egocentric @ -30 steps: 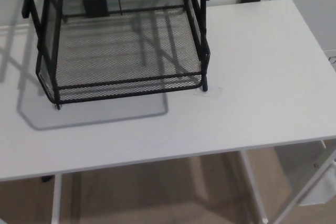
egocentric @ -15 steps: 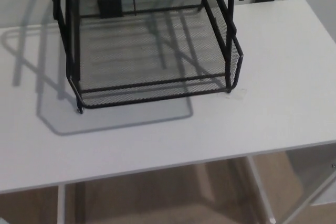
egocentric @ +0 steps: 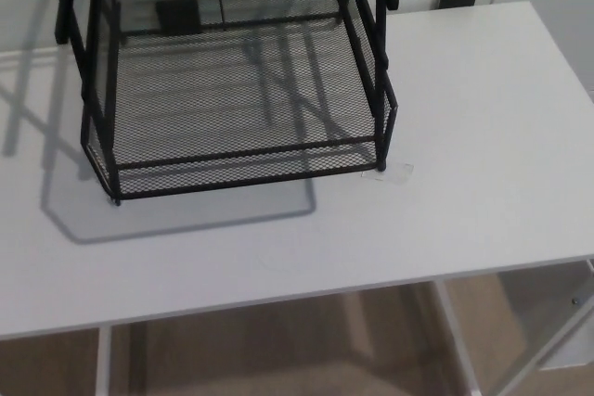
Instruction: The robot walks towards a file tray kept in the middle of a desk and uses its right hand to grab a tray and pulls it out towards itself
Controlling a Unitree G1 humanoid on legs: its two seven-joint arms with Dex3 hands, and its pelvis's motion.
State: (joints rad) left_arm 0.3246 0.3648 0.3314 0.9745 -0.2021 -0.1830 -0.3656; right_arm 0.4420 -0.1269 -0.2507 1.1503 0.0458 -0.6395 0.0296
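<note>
Desk [egocentric: 483,136], white, flat top, is filling most of the head view; its near edge is running across the lower part of the picture, with white legs and a pale wood floor [egocentric: 306,359] showing beneath. File tray [egocentric: 232,71], black wire mesh in an upright black frame, is standing on the desk toward the far left, its lowest tray [egocentric: 237,104] sitting inside the frame with the front lip facing the camera; upper tiers are running out past the top edge. Shadow of the frame is lying on the desk to the left and front. Small clear patch [egocentric: 397,172] is lying just beside the frame's front right foot. Neither robot hand is showing, so finger state cannot be told and no place relative to fingers can be given.
</note>
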